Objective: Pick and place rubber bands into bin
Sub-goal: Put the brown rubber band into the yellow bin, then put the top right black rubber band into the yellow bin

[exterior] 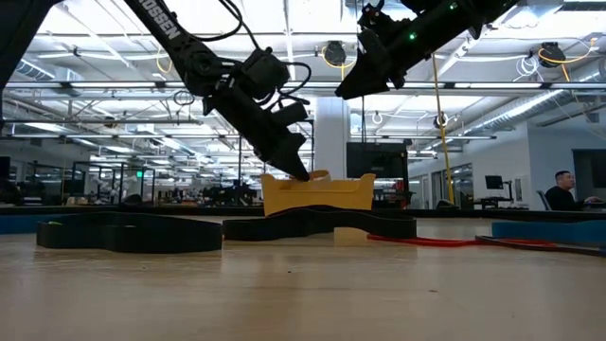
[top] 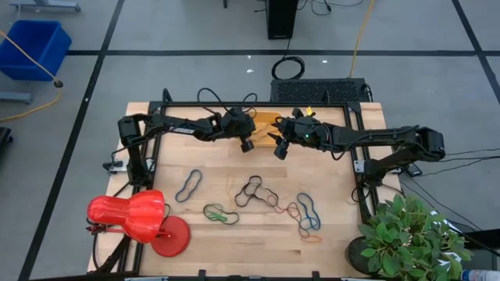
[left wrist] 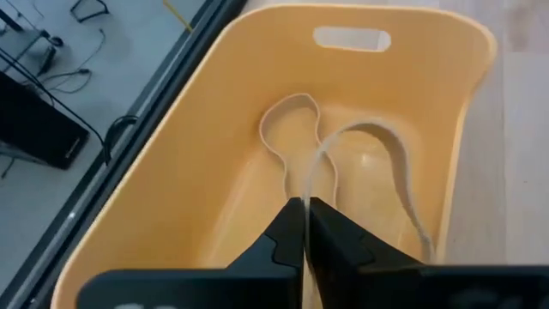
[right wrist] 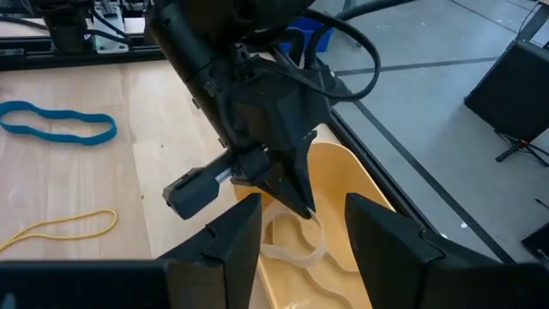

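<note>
High view: your left gripper point(top: 248, 144) and right gripper point(top: 280, 148) meet over the bin point(top: 266, 122) at the table's point(top: 328, 250) far edge; loose bands point(top: 258, 190) lie scattered mid-table, black, green, blue, red, with one dark loop point(top: 188, 185) set apart. Thin floppy elastic, near weightless, no stiffness; judge that you pinch one strand where it crosses bare wood, not a tangle, or neighbours will drag along. Low view: left fingers tip down to the bin's rim point(exterior: 317, 192), right gripper point(exterior: 355, 85) hangs higher, clear of it. Bin is smooth orange-yellow plastic, shallow, rounded. Left wrist view: fingers point(left wrist: 283, 236) nearly together, a pale tan band point(left wrist: 296, 142) trapped between the tips and trailing over the bin floor point(left wrist: 214, 163), a slot handle in the far wall. Grip looks barely slack; rubber may cling to the pads rather than drop. Right wrist view: your right fingers point(right wrist: 236, 240) stand well apart, holding nothing; left gripper point(right wrist: 296, 197) sits just ahead over the bin point(right wrist: 343, 167), tan band coiled inside, a blue band point(right wrist: 56, 120) and a yellow band point(right wrist: 60, 225) flat on the wood.
</note>
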